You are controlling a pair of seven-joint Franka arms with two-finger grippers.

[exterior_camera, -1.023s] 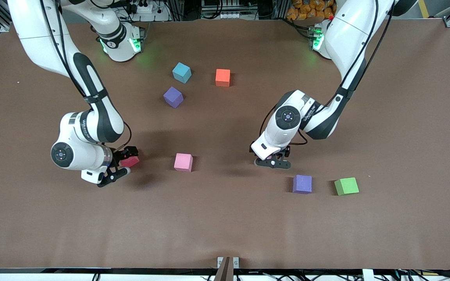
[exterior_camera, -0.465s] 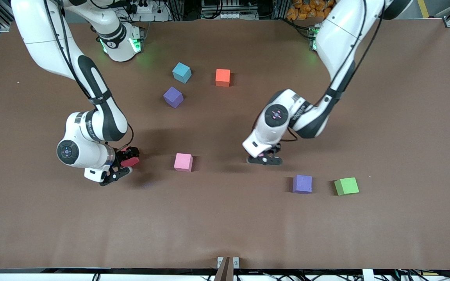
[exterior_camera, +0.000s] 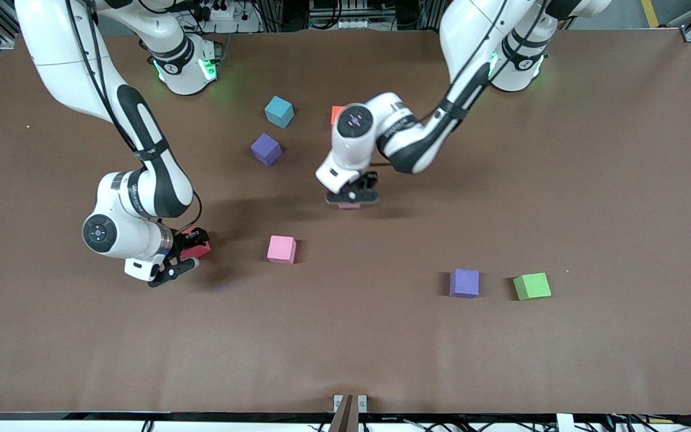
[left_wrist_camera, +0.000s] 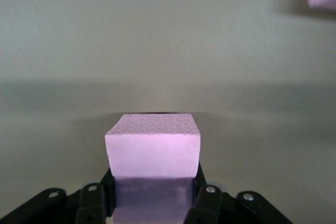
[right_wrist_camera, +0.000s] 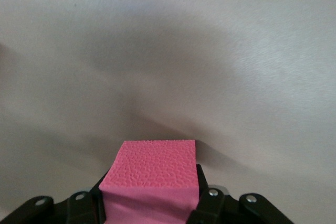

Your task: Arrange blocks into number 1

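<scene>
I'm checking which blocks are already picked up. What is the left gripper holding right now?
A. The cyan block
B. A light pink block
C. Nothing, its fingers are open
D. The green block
B: the left wrist view shows a light pink block clamped between the left gripper fingers, while the green block and the cyan block sit untouched on the table.

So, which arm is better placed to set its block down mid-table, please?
Left, probably. The left gripper, shut on a light pink block, is over the middle of the table; the right gripper, gripping the red block, sits toward the right arm's end.
</scene>
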